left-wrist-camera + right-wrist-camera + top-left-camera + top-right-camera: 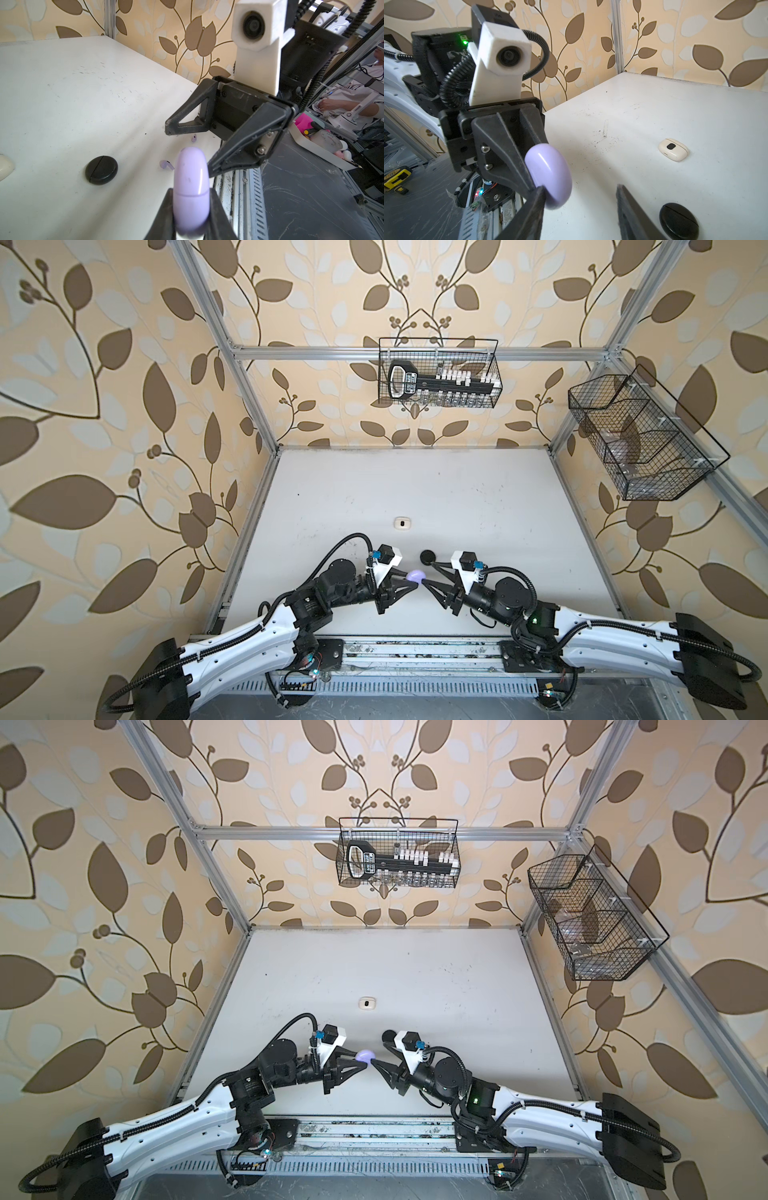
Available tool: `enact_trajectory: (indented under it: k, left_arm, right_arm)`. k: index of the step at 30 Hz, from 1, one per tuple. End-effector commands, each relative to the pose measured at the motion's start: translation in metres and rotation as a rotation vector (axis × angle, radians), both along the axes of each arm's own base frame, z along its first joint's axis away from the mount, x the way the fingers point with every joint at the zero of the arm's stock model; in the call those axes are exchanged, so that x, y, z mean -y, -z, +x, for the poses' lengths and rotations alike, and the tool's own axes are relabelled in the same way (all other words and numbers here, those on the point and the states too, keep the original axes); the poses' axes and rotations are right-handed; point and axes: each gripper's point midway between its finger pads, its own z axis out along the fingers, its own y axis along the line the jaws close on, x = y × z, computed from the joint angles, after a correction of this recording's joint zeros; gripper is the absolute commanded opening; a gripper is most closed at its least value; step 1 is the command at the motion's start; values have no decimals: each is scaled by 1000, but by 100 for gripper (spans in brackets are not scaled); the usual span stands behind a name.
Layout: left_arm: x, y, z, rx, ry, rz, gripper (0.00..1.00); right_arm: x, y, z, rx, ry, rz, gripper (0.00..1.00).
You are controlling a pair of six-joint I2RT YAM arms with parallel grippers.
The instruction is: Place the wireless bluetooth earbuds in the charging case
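Note:
A closed lavender charging case [191, 187] hangs above the table, my left gripper [192, 207] shut on its lower half. In both top views the case [417, 575] [365, 1055] sits between the two grippers near the table's front. My right gripper [580, 188] faces it, open. One of its fingertips [539, 193] touches the case's rim [550, 176] and the opposite finger stands well clear. Two lavender earbuds [166, 165] [193, 138] lie on the white table below, seen only in the left wrist view.
A closed black round case [428, 558] [679, 221] lies just behind the grippers. A closed white case [402, 523] [673, 149] lies farther back. Wire baskets hang on the back wall [438, 373] and the right wall [640, 439]. The metal rail [415, 651] runs along the table's front edge.

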Motion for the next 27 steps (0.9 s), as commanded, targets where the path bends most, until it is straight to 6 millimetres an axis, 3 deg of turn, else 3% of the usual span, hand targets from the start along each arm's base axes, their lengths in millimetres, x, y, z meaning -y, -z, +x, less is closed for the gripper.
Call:
enact_trajectory:
  k: [1, 16, 23, 27]
  left_arm:
    - [10, -10, -24, 42, 136, -34, 0]
    - [8, -20, -30, 85, 158, -74, 0]
    - [-15, -46, 13, 88, -156, -130, 0]
    - [-31, -70, 40, 5, -347, -150, 0]
  right_arm:
    - [10, -15, 17, -24, 102, 43, 53]
    - [21, -10, 29, -110, 199, 30, 56]
    - [64, -1, 42, -268, 438, 51, 60]
    - [89, 19, 41, -380, 548, 38, 56]
